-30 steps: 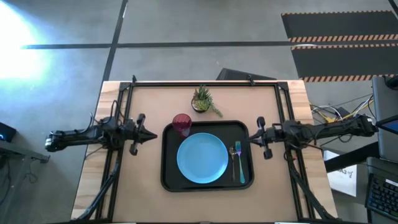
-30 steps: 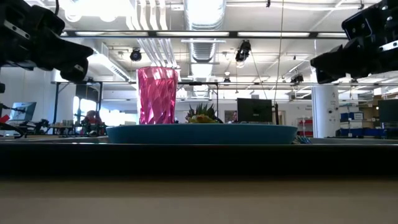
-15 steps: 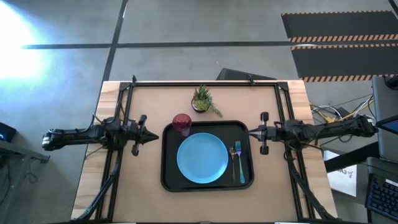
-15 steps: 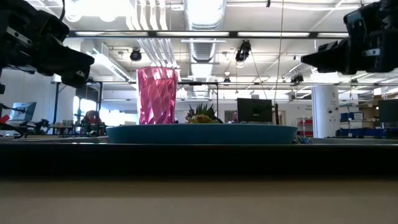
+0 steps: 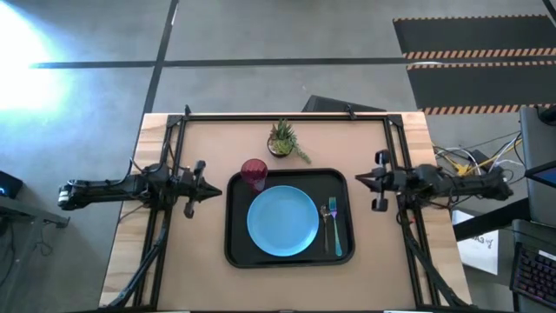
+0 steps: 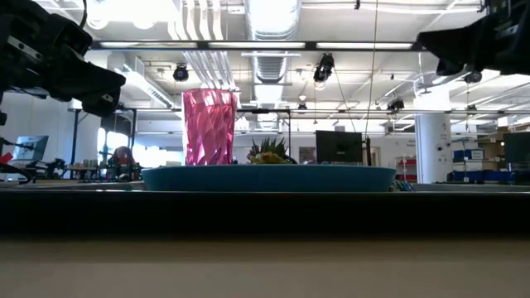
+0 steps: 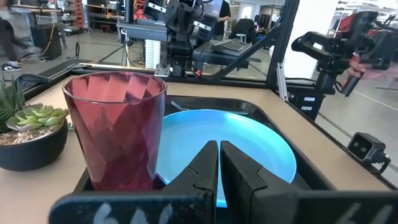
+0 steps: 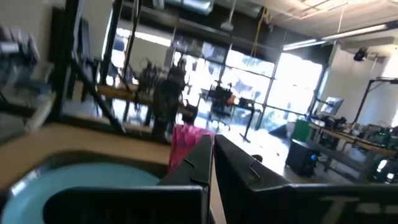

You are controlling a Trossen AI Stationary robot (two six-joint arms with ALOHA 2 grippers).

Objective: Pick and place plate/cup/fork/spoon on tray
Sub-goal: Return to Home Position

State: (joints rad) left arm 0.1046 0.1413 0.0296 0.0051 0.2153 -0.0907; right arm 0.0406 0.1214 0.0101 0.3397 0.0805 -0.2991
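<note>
The light-blue plate (image 5: 282, 221) lies in the middle of the black tray (image 5: 235, 252). The red cup (image 5: 254, 172) stands upright in the tray's far left corner. The blue-handled fork (image 5: 335, 228) and the dark spoon (image 5: 326, 219) lie side by side on the tray, right of the plate. My left gripper (image 5: 215, 189) is shut and empty, just left of the tray; it also shows in the left wrist view (image 7: 219, 163). My right gripper (image 5: 360, 180) is shut and empty, right of the tray, above the table (image 8: 211, 155).
A small potted green plant (image 5: 282, 141) stands on the table beyond the tray's far edge. A dark metal frame (image 5: 287, 116) runs along the table's far and side edges. Bare tabletop lies near the front edge (image 5: 278, 287).
My right gripper has drawn back toward the table's right edge, away from the tray, and has risen. My left gripper has stayed about where it was. The things on the tray have stayed where they were.
</note>
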